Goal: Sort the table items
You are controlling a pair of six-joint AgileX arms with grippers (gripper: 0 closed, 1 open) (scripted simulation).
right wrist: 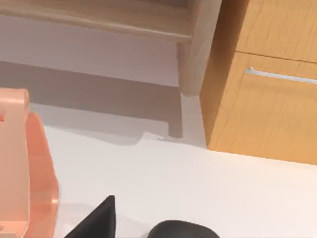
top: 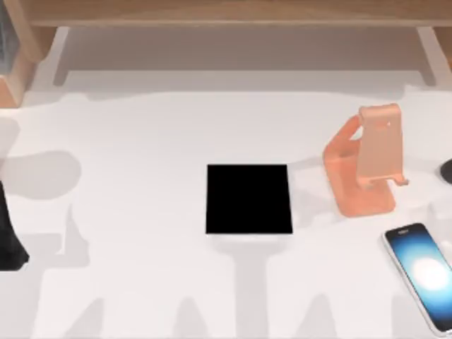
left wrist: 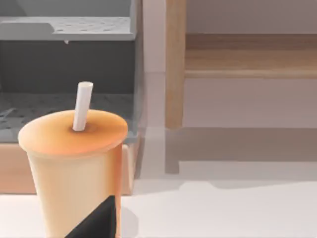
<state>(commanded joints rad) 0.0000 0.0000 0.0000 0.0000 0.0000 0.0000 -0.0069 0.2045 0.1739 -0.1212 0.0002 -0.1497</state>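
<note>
The smartphone [top: 422, 272], white-rimmed with a glowing blue-white screen, lies flat at the table's front right. A dark grey mouse [top: 446, 170] sits at the right edge, cut off by the frame; its rounded top [right wrist: 182, 230] also shows in the right wrist view. A dark part of my right gripper [right wrist: 96, 221] hangs close beside the mouse, apart from it. My left arm [top: 10, 233] stands at the table's left edge. A dark part of my left gripper [left wrist: 97, 223] overlaps the front of an orange cup.
A black square mat [top: 248, 199] lies mid-table. An orange phone stand [top: 367, 164] rises to the right of it, just behind the phone. An orange cup with a white straw [left wrist: 74, 163] stands before a grey rack [left wrist: 69, 59]. A wooden cabinet [right wrist: 267, 84] is at the far right.
</note>
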